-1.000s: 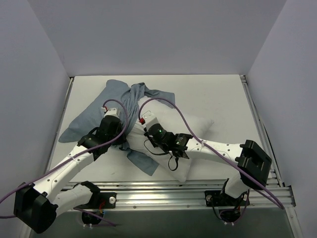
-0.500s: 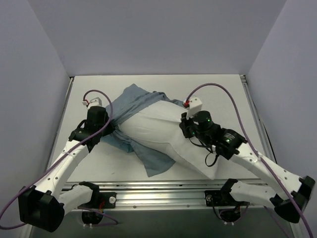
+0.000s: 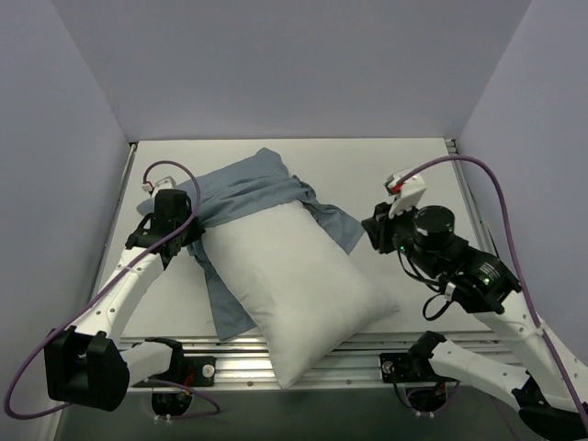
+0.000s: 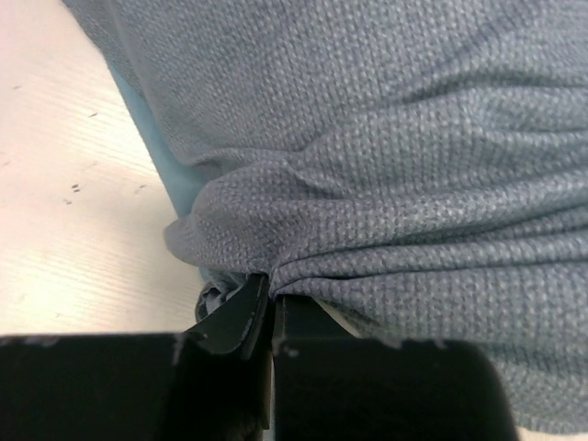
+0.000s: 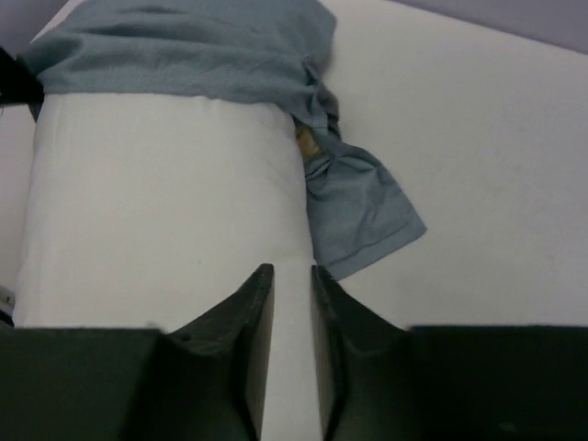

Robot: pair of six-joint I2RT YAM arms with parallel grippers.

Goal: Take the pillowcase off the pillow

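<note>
In that last half-second the right gripper (image 3: 378,230) let go of the pillow (image 3: 299,276) and swung clear to the right, its fingers a little apart with nothing between them. The left gripper (image 3: 186,231) stayed pinched tight on a fold of the pillowcase (image 3: 243,184). The pillow lay mid-table, nearly all bare white, the blue cover bunched only over its far end, so I judged it close to coming free.
</note>
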